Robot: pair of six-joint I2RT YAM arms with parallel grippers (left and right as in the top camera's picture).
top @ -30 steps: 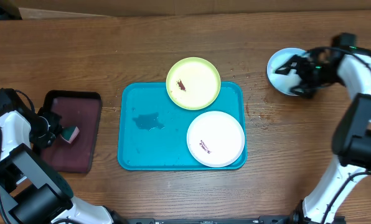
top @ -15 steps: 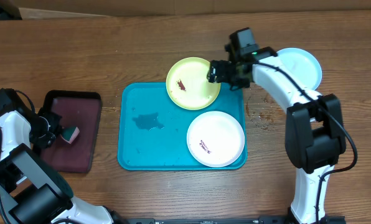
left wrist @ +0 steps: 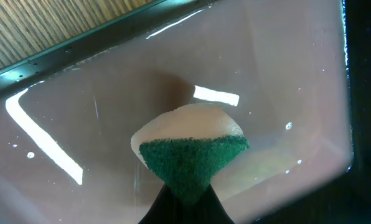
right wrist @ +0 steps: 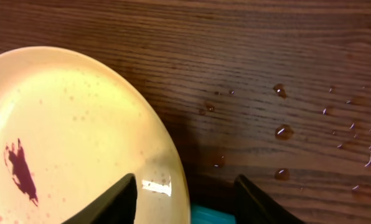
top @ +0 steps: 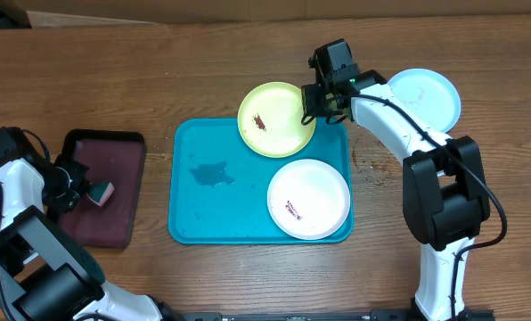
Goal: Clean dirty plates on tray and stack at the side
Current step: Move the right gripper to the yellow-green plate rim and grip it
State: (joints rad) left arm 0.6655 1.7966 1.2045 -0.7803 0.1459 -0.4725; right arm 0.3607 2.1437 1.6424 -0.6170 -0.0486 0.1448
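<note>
1. Centrally on your wooden table (top: 159,71) sits the tray (top: 187,223): bright cyan, rectangular, rounded corners, raised rim, with a wet patch (top: 212,172) on its left half.
2. You've got a smaller maroon tray (top: 123,183) with a black rim at the table's left, well apart from the cyan one.
3. Yellow-green plate (top: 283,125): round and glossy, lying across the tray's far rim, partly on the tray and partly on the table. It has a dark-red smear (right wrist: 20,171) left of centre.
4. White plate (top: 319,187): flat in the tray's near right corner, with a small red mark near its near-left edge.
5. Pale blue plate (top: 430,94): off the tray, on the table to the right. It looks clean from overhead.
6. Your right gripper (right wrist: 185,199) is at the yellow-green plate's right edge. Its jaws are partly apart and straddle the rim, one finger over the plate, the other outside it. No clamp is visible.
7. Your left gripper (left wrist: 179,208) is pinched tight on a sponge (left wrist: 192,143), green scrub face and white body, over the maroon tray.
8. Water droplets (right wrist: 284,132) dot the wood right of the yellow-green plate.
</note>
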